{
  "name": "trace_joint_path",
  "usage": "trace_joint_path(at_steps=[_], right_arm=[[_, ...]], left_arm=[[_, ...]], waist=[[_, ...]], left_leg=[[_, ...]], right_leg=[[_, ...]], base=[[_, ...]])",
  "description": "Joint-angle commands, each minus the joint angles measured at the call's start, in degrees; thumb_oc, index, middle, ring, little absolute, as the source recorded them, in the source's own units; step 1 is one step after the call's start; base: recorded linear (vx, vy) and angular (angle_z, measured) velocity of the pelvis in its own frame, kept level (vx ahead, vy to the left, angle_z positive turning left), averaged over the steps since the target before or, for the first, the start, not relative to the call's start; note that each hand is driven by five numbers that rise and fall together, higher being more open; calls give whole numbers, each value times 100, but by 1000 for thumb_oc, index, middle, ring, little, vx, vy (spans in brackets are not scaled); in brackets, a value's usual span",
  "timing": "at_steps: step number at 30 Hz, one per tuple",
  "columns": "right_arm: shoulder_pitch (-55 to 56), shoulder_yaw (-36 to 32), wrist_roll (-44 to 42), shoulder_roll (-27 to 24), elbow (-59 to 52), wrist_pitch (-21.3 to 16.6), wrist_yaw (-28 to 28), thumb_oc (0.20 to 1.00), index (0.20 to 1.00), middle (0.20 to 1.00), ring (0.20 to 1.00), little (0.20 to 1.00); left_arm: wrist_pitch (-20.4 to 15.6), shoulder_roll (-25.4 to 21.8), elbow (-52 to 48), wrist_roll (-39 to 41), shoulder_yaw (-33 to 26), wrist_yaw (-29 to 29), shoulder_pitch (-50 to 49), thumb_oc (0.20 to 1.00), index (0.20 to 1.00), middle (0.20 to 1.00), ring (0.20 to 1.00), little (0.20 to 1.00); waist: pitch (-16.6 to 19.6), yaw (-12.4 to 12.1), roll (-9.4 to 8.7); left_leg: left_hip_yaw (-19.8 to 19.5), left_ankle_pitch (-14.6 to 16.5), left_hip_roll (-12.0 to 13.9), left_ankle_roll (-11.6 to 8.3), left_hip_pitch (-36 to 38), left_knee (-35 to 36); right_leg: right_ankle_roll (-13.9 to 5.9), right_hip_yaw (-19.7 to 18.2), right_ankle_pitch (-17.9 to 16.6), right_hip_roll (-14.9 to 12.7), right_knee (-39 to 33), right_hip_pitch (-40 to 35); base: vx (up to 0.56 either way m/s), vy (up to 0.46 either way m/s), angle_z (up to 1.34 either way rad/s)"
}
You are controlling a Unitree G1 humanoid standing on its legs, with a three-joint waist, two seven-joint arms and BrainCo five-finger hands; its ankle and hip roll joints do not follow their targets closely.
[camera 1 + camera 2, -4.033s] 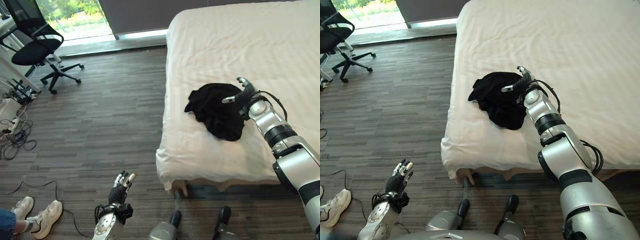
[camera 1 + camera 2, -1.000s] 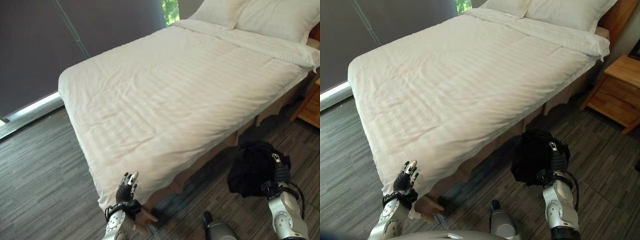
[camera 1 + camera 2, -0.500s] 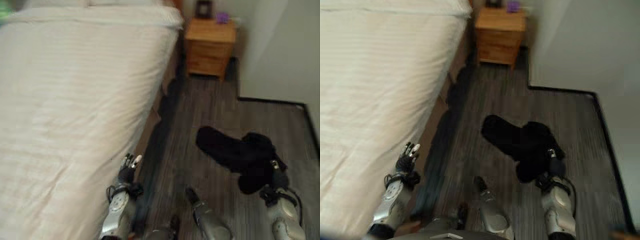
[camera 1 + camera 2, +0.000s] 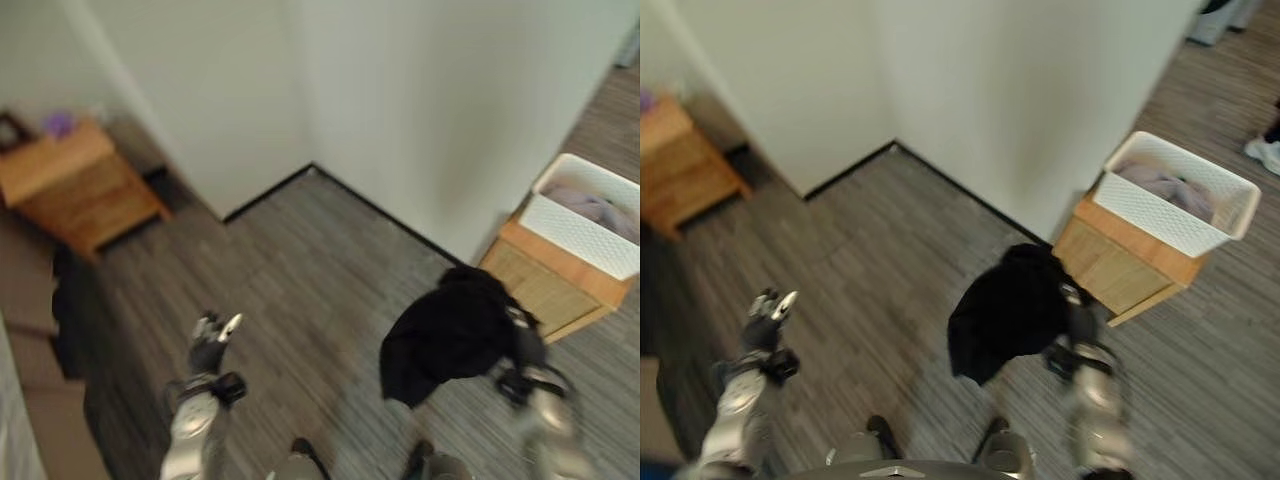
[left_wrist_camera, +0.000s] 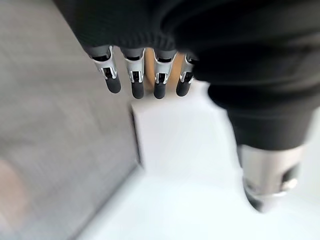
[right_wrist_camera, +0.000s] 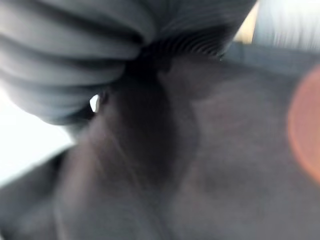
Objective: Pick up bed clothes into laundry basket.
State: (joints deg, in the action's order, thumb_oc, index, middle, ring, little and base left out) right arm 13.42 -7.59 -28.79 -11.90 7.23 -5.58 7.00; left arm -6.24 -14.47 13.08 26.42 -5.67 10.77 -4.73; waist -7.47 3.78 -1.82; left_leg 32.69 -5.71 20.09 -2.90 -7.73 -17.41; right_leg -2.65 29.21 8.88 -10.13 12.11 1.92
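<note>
Our right hand (image 4: 1078, 330) grips the black cloth (image 4: 1005, 312), which hangs bunched from it above the floor (image 4: 890, 270). In the head views the cloth drapes down and to our left of the hand, clear of the floorboards. In the right wrist view the dark cloth (image 6: 165, 170) lies right against the hand's ribbed cover, so close that we cannot make out the fingers there; the hold shows in the head views, where the cloth dangles from the hand.

Just beyond the cloth, to our front right, stands a low wooden stand (image 4: 1120, 265), and on it sits the white basket (image 4: 1175, 195). The basket has a lattice wall and some pale fabric (image 4: 1165, 185) already lying inside. The cloth is near the stand's corner but still outside the basket, lower than its rim in the picture.

Our left hand (image 4: 213, 340) is raised over the floor on our left side, holding nothing. In the left wrist view its fingers (image 5: 134, 80) run straight in a row, with the thumb apart from them, so the hand is open.

Behind the floor a white wall (image 4: 400, 100) forms an outward corner with a dark skirting line at its foot. Far to our left a wooden nightstand (image 4: 70, 190) stands by the wall. A person's shoe (image 4: 1265, 150) shows at the right edge.
</note>
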Motion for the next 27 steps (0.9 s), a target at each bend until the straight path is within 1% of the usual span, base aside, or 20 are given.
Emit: trace_joint_path(at_steps=[1, 2, 3, 4, 5, 6, 7, 8, 9, 10, 11, 12, 13, 14, 15, 16, 19, 24, 27], right_arm=[[-428, -48, 43, -52, -614, -396, -163, 200, 200, 200, 200, 200], [-460, -15, 86, -165, -628, -397, -171, 200, 200, 200, 200, 200], [-536, 46, 101, -210, -558, -409, -162, 200, 200, 200, 200, 200], [-621, 105, 81, -251, -530, -406, -159, 200, 200, 200, 200, 200], [-663, 149, 9, -251, -497, -408, -201, 200, 200, 200, 200, 200], [-649, 157, -47, -250, -462, -400, -245, 200, 200, 200, 200, 200], [-579, 137, -43, -283, -495, -384, -290, 200, 200, 200, 200, 200], [-562, 154, -18, -310, -497, -377, -325, 200, 200, 200, 200, 200], [-561, 172, -5, -320, -499, -356, -360, 200, 200, 200, 200, 200], [-596, 187, 81, -369, -464, -393, -340, 200, 200, 200, 200, 200], [-527, 196, 97, -333, -556, -303, -394, 200, 200, 200, 200, 200], [-447, 202, -7, -252, -557, -323, -425, 200, 200, 200, 200, 200], [-383, 178, -22, -192, -554, -293, -426, 200, 200, 200, 200, 200], [-252, 164, -63, -83, -645, -249, -497, 200, 200, 200, 200, 200], [-305, 262, 13, -76, -714, -227, -523, 200, 200, 200, 200, 200], [-301, 259, 8, -50, -707, -230, -545, 200, 200, 200, 200, 200], [-284, 243, 39, -26, -763, -229, -530, 200, 200, 200, 200, 200], [-347, 186, 104, -39, -780, -280, -436, 200, 200, 200, 200, 200], [-519, 243, 86, -49, -760, -301, -408, 200, 200, 200, 200, 200]], left_arm=[[-302, -318, -542, 58, -80, -19, -232, 1000, 1000, 1000, 1000, 1000], [-334, -274, -543, 82, -70, 27, -205, 1000, 1000, 1000, 1000, 1000], [-339, -223, -540, 108, -68, 57, -212, 1000, 1000, 1000, 1000, 1000], [-345, -163, -554, 133, -63, 74, -235, 1000, 1000, 1000, 1000, 1000], [-344, -93, -562, 178, -50, 74, -250, 1000, 1000, 1000, 1000, 1000], [-345, -67, -560, 188, -2, 61, -245, 1000, 1000, 1000, 1000, 1000], [-335, -45, -556, 195, 78, 14, -228, 1000, 1000, 1000, 1000, 1000], [-340, -42, -538, 170, 113, -11, -222, 1000, 1000, 1000, 1000, 1000], [-333, -24, -513, 177, 140, -64, -270, 1000, 1000, 1000, 1000, 1000], [-343, -38, -494, 123, 226, -97, -279, 1000, 1000, 1000, 1000, 1000], [-311, -46, -517, 153, 266, -192, -358, 1000, 1000, 1000, 1000, 1000], [-296, -151, -477, 161, 446, -271, -218, 1000, 1000, 1000, 1000, 1000], [-260, -224, -495, 143, 574, -394, -218, 1000, 1000, 1000, 1000, 1000], [-215, -326, -536, 90, 714, -529, -205, 1000, 1000, 1000, 1000, 1000], [-174, -413, -502, 87, 775, -558, -214, 1000, 1000, 1000, 1000, 1000], [-162, -425, -477, 79, 745, -559, -259, 1000, 1000, 1000, 1000, 1000], [-145, -448, -471, 82, 710, -550, -313, 1000, 1000, 1000, 1000, 1000], [-122, -486, -437, 35, 655, -482, -271, 1000, 1000, 1000, 1000, 1000], [-127, -537, -507, -17, 582, -443, -298, 1000, 1000, 1000, 1000, 1000]], waist=[[-297, -272, -139], [-359, -368, -164], [-366, -504, -235], [-389, -625, -270], [-401, -698, -274], [-405, -697, -252], [-366, -645, -217], [-348, -663, -178], [-345, -665, -145], [-365, -691, -109], [-339, -659, -68], [-291, -538, 16], [-201, -421, 40], [-107, -310, 44], [-97, -269, 7], [-81, -272, -12], [-74, -270, -43], [-90, -247, -77], [-121, -289, -96]], left_leg=[[-780, 347, -170, -438, 22, -588], [-1473, 94, -410, -356, -186, -613], [-2385, 353, -1017, -265, -342, -450], [-3050, 640, -1454, -213, -397, -240], [-3563, 809, -1737, -178, -347, 65], [-3954, 764, -1827, -195, -326, 354], [-4201, 630, -1883, -227, -339, 605], [-4455, 522, -2004, -225, -336, 837], [-4490, 502, -2074, -199, -260, 1008], [-4460, 597, -2186, -105, -176, 938], [-4414, 618, -2140, -91, -72, 1015], [-4365, 502, -2049, -51, 156, 1401], [-4191, 472, -1987, -11, 342, 1666], [-3991, 478, -1971, 43, 551, 1903], [-3782, 526, -1946, 134, 695, 2000], [-3666, 550, -1940, 173, 783, 2062], [-3558, 583, -1937, 214, 844, 2086], [-3435, 641, -1946, 255, 929, 2128], [-3292, 717, -1949, 293, 917, 2084]], right_leg=[[-257, -837, -117, 260, -1202, -787], [-208, -990, -244, 287, -1260, -712], [-224, -1241, -295, 246, -1327, -673], [-239, -1508, -301, 272, -1318, -676], [-251, -1759, -285, 326, -1261, -675], [-254, -1988, -250, 381, -1230, -684], [-250, -2151, -251, 440, -1226, -664], [-231, -2289, -261, 509, -1246, -668], [-215, -2405, -283, 572, -1245, -658], [-235, -2539, -316, 603, -1180, -610], [-240, -2657, -288, 655, -1150, -557], [-243, -2775, -348, 714, -1138, -447], [-278, -2835, -364, 698, -1150, -416], [-349, -2830, -367, 606, -1206, -472], [-430, -2914, -406, 521, -1188, -441], [-474, -2967, -438, 493, -1182, -424], [-526, -3005, -462, 459, -1156, -406], [-582, -2993, -508, 397, -1121, -352], [-647, -2994, -587, 372, -1115, -242]], base=[[-86, -142, -86], [-96, -42, -95], [-40, -39, -100], [100, -71, -150], [145, -65, -189], [135, -15, -175], [122, 17, -152], [103, 33, -95], [63, 49, -94], [8, 72, -93], [-12, 180, -109], [61, 267, -153], [170, 379, -158], [236, 403, -159], [205, 342, -106], [132, 228, -73], [63, 67, -46], [62, 60, 9], [69, 54, -6]])
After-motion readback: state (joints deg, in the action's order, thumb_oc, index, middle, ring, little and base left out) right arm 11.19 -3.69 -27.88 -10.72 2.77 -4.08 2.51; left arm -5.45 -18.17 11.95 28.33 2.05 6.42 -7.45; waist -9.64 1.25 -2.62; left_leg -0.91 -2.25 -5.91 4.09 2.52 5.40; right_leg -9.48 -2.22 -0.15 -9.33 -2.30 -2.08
